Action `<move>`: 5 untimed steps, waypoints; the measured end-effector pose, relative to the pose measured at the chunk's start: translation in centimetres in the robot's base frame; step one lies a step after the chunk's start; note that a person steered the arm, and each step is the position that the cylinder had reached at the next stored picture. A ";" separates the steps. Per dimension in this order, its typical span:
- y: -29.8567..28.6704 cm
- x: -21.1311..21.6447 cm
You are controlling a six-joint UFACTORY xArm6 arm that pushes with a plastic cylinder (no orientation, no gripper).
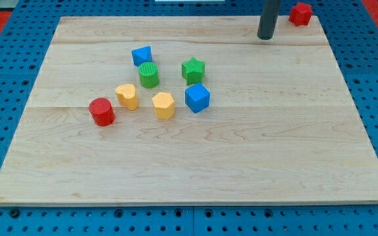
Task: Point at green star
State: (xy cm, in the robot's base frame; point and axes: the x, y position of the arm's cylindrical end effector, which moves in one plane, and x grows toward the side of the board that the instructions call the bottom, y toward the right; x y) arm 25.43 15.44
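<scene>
The green star [193,69] lies on the wooden board [274,144], a little above the view's middle. My tip [265,37] rests near the board's top edge, well to the upper right of the green star and apart from every block. A blue cube [197,98] sits just below the star. A green cylinder [148,75] stands to the star's left.
A blue block [142,55] lies above the green cylinder. Two yellow blocks [127,96] [164,105] and a red cylinder [102,111] lie lower left. A red star [300,14] sits at the top right corner, right of my tip.
</scene>
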 end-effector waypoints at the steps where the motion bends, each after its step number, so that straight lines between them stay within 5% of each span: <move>1: 0.0 0.0; 3: 3.1 0.8; 5: -0.7 3.6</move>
